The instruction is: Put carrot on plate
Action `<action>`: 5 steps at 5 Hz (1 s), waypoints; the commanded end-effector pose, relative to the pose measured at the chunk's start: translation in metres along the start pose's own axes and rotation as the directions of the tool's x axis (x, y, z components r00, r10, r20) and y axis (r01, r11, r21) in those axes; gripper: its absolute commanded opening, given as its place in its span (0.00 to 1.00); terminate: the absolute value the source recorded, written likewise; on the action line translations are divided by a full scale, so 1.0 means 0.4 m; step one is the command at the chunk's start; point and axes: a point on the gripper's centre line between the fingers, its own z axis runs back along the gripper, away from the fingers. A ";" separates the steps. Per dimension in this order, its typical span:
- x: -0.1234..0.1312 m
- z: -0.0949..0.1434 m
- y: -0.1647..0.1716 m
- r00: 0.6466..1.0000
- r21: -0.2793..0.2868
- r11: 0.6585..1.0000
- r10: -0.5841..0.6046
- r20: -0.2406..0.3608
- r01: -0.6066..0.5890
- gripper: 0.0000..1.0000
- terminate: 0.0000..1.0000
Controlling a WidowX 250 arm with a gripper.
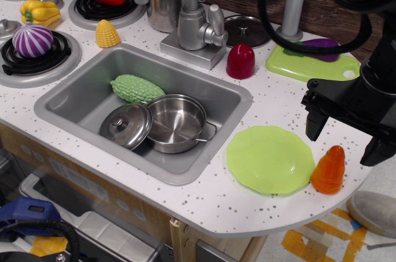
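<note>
One carrot stands upright, tip up, near the tabletop's front right edge, touching or just beside the plate, directly below the spread, empty fingers that hang over it.

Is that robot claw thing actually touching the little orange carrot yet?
Apart. The only view shows the end effector hanging above the carrot, with bare countertop visible between them; the carrot stands beside the plate.
</note>
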 end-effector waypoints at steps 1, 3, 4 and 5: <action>0.000 0.000 0.000 1.000 0.000 1.000 0.000 0.000 0.000 1.00 0.00; 0.014 -0.025 0.003 1.000 -0.061 0.998 0.016 0.003 -0.016 1.00 0.00; 0.010 -0.041 0.002 0.999 -0.085 0.996 0.035 0.003 -0.035 1.00 0.00; 0.011 -0.039 -0.002 0.999 -0.088 0.995 0.052 -0.004 -0.052 0.00 0.00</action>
